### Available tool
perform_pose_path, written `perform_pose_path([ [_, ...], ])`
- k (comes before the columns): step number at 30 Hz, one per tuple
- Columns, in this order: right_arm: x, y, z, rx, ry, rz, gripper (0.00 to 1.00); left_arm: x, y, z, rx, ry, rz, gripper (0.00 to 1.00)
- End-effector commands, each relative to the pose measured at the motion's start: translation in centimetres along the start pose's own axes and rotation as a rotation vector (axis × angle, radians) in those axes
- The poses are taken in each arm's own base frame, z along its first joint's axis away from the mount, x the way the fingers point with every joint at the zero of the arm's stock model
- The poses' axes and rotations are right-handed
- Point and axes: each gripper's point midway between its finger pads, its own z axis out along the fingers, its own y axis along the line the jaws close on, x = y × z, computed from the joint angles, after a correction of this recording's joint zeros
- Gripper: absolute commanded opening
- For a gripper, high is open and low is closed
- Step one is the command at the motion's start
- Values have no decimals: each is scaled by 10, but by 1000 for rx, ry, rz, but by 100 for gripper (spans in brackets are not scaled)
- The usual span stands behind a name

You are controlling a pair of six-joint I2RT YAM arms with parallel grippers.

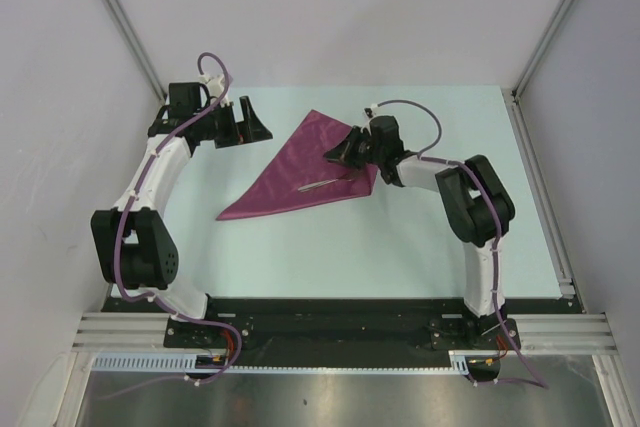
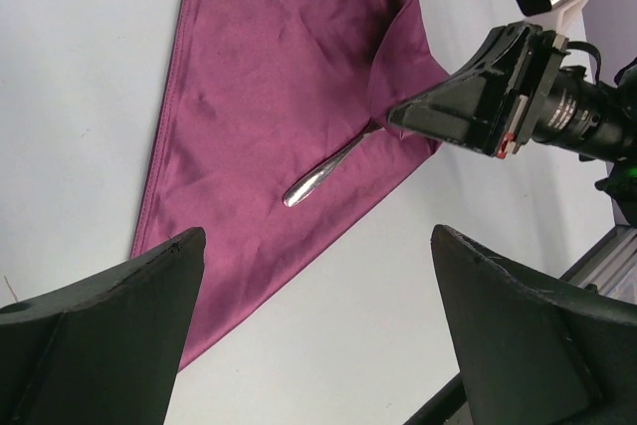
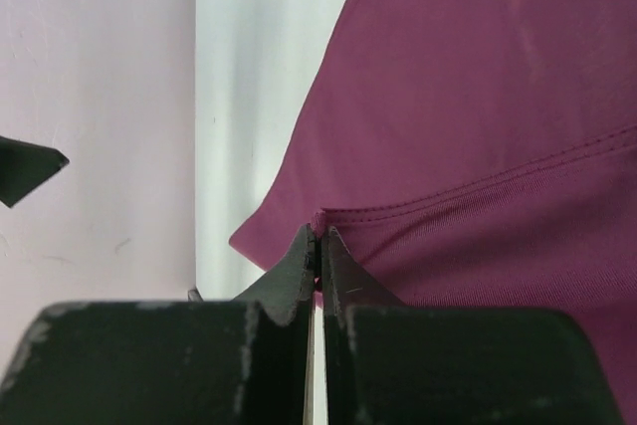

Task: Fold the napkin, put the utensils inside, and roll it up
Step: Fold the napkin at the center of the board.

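The maroon napkin (image 1: 300, 172) lies on the table folded into a triangle, its long point toward the front left. The silvery utensil (image 1: 322, 184) lies on it near the right corner; in the left wrist view the utensil (image 2: 323, 168) lies slantwise on the napkin (image 2: 269, 97). My right gripper (image 1: 340, 152) is low over the napkin's right side, shut on a hemmed fold of the cloth (image 3: 478, 97), with its tips (image 3: 319, 236) pinching the edge. It also shows in the left wrist view (image 2: 398, 118). My left gripper (image 1: 252, 122) is open and empty, left of the napkin (image 2: 317, 236).
The pale table (image 1: 400, 237) is enclosed by white walls at the left (image 1: 60, 97), back and right. A black and aluminium rail (image 1: 340, 332) with the arm bases runs along the near edge. Purple cables (image 1: 215, 62) loop over both arms.
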Motion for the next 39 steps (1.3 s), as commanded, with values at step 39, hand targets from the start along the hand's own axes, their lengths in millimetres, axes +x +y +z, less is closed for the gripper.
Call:
perform_pose_path([
  [39, 86, 13, 35, -47, 161, -33, 34, -15, -16, -17, 27, -71, 41, 100],
])
